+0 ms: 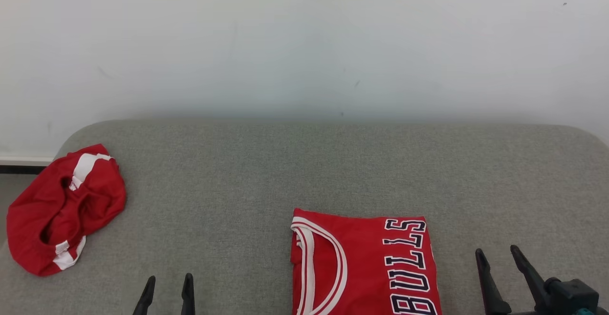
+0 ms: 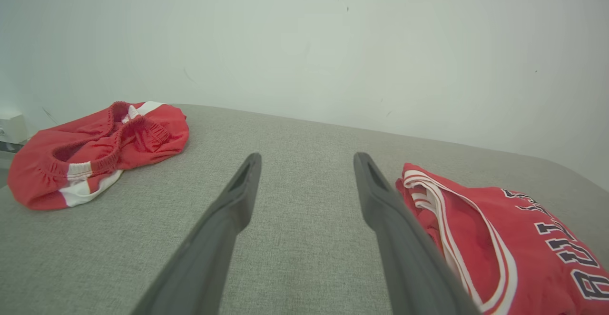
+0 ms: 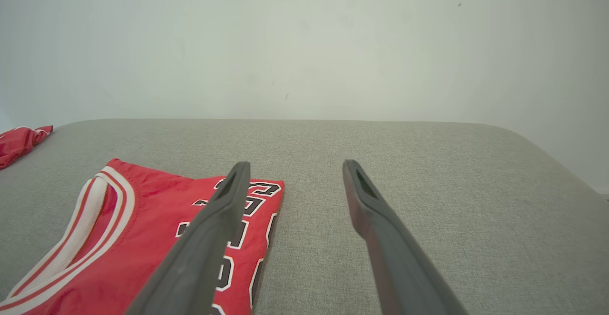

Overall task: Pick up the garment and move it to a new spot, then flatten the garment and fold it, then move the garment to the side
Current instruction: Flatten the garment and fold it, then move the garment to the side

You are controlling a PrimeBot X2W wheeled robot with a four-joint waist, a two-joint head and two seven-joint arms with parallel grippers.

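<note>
1. Red jersey [image 1: 361, 262] lies folded in a neat block at the near edge of the grey tabletop [image 1: 285, 172]. It is a bit right of the middle, between the two claws.
2. It looks flat and tidy. White and red trim curves round the neck hole on its left side. Dark letters with white edges run down its right side.
3. The left claw [image 1: 170, 279] sits to the left of the jersey, not touching it. Its fingers are apart and hold nothing.
4. The right claw [image 1: 497, 253] sits near the jersey's right edge. Its fingers are apart too, and it is empty.
5. I think the folding is done. The step in hand looks like the last one: moving the jersey to the side.
6. That move calls for a low, careful grab. A claw has to pinch all the layers at an edge, or the fold may fall open. One claw on each side would help keep it flat.
7. Red shorts [image 1: 64, 208] lie in a crumpled heap at the far left, well apart from the jersey. They may be the next thing to fold, but I cannot tell.
</note>
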